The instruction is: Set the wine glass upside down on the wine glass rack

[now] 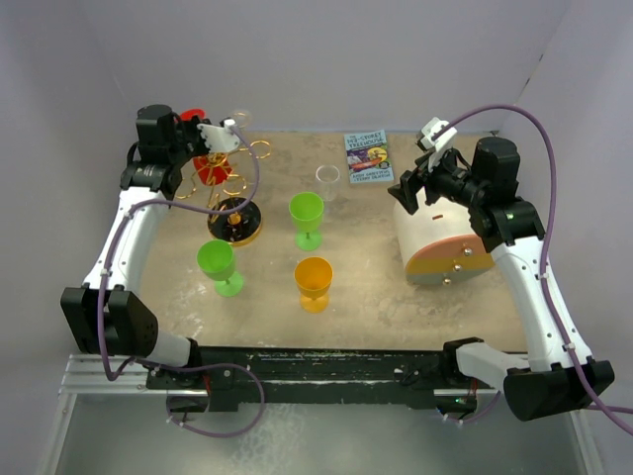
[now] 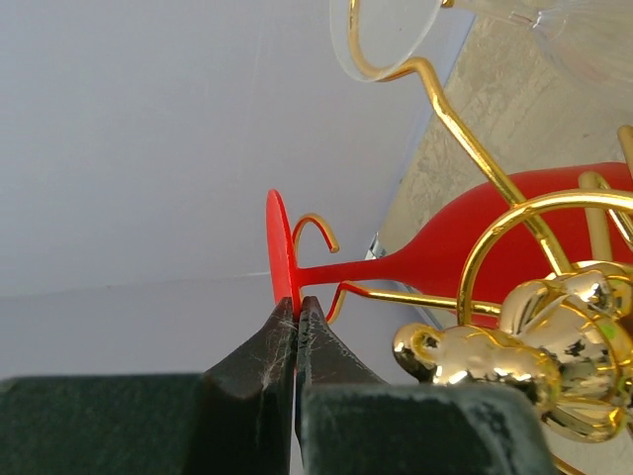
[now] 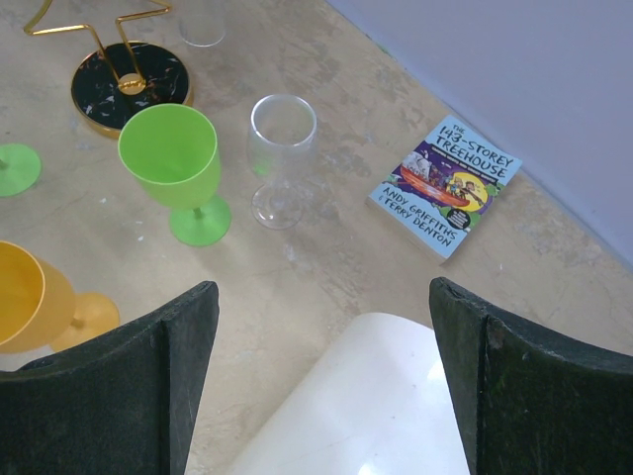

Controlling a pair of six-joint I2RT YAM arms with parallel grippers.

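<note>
The left gripper (image 2: 295, 312) pinches the flat foot of the red wine glass (image 2: 465, 252). Its stem sits between hooks of the gold wine glass rack (image 2: 569, 336), at ten o'clock on the table (image 1: 396, 297). The right gripper (image 3: 321, 297) is wide apart.

In the left wrist view the red wine glass (image 2: 435, 255) runs behind the wine glass rack (image 2: 554, 327) and off the right edge, a clear glass (image 2: 391, 45) is cropped at the top — and the right wrist view cuts an orange glass (image 3: 25, 297) at left.
</note>
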